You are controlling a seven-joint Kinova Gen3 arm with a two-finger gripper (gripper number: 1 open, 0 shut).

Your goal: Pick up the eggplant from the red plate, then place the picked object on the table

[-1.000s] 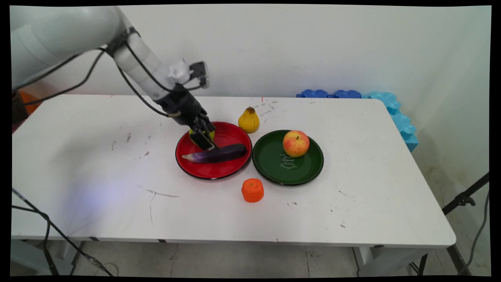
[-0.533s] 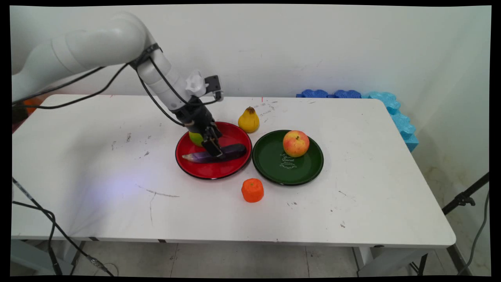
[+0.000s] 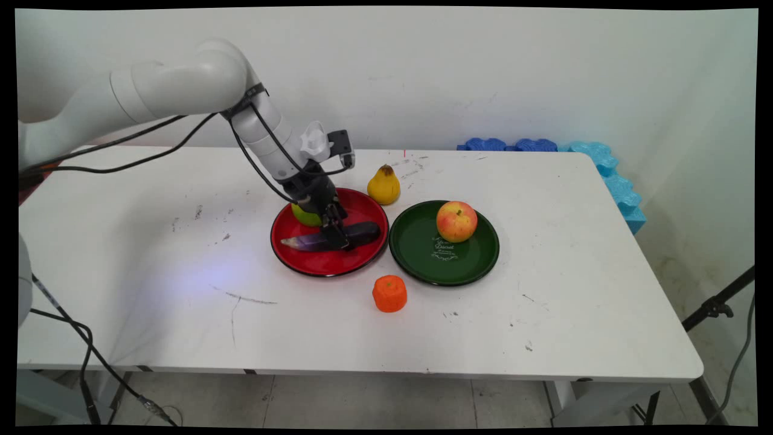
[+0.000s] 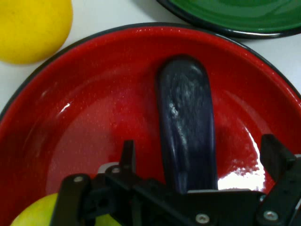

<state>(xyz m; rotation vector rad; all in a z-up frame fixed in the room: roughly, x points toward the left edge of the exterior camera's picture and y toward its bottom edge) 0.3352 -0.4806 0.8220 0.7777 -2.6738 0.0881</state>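
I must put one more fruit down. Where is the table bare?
Bare: the table left of the red plate, and right of the green plate. Crowded: the middle, with pear, orange and end effector.

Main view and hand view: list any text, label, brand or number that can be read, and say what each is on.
White script lettering printed inside the round dark green plate, just in front of the red-and-yellow apple: too small to read.
No other text, label or number shows in either view.
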